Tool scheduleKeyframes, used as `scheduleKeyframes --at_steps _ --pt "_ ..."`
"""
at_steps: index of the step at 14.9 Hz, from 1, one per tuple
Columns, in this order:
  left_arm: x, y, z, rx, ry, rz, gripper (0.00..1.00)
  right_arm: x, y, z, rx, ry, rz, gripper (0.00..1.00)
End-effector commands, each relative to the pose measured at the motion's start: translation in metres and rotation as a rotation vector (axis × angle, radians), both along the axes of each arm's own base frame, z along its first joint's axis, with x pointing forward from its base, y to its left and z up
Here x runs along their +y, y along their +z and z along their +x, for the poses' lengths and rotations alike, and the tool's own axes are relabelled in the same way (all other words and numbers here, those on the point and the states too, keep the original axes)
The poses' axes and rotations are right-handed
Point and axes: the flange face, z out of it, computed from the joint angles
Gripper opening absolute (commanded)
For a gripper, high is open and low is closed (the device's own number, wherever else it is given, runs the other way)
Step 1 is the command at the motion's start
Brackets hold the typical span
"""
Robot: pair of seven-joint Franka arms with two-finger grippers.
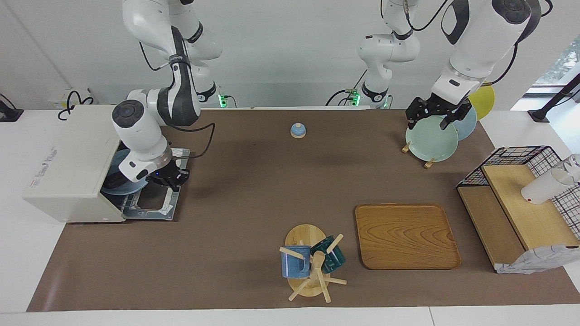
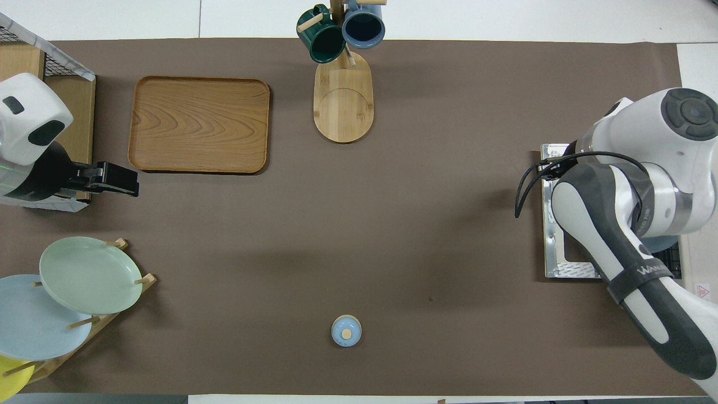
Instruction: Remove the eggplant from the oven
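Claw (image 1: 170, 177) (right) over oven (image 1: 72, 167) door

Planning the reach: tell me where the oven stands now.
In the facing view the oven sits at the right arm's end of the table, its door folded down open, a blue plate in its mouth.

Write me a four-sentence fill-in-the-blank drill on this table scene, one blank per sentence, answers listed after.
1. The oven has its door folded ____.
2. The right gripper is at the oven's mouth, over that door, beside a light ____ plate inside the oven.
3. The left gripper hangs between the wooden tray and the rack of ____.
4. Two mugs hang on the mug tree; the wooden tray beside it carries ____.

Answers: down (open); blue; plates; nothing
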Motion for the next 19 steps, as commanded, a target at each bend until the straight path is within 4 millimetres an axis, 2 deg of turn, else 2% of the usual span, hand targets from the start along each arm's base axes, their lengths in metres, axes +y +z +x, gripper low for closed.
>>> scheduleKeyframes --at_steps 1,2,4,6,9,11,14,19 --pt "0.003 0.007 -0.002 -0.006 0.0 -0.013 1.0 -0.041 0.025 -0.015 0.032 -0.043 -0.039 0.76" --pt "0.003 0.007 -0.002 -0.006 0.0 -0.013 1.0 -0.054 0.023 -0.019 0.037 -0.06 -0.045 0.76" --pt "0.003 0.007 -0.002 -0.006 0.0 -0.013 1.0 -0.058 0.019 -0.025 0.052 -0.068 -0.047 0.74" --pt "0.004 0.007 -0.002 -0.006 0.002 -0.013 1.0 -0.067 0.006 -0.038 0.065 -0.079 -0.046 0.68" --pt "0.003 0.007 -0.002 -0.004 0.0 -0.013 1.0 -0.062 -0.003 -0.042 0.026 -0.079 -0.044 0.58" --pt "0.003 0.007 -0.002 -0.006 0.0 -0.013 1.0 -0.061 -0.005 -0.044 0.03 -0.067 -0.045 0.58" --pt "0.003 0.007 -0.002 -0.004 0.0 -0.013 1.0 -0.074 -0.006 -0.047 0.037 -0.045 -0.041 0.58" --pt "0.003 0.007 -0.002 -0.004 0.0 -0.013 1.0 -0.074 -0.02 -0.059 0.014 -0.039 -0.04 0.58"
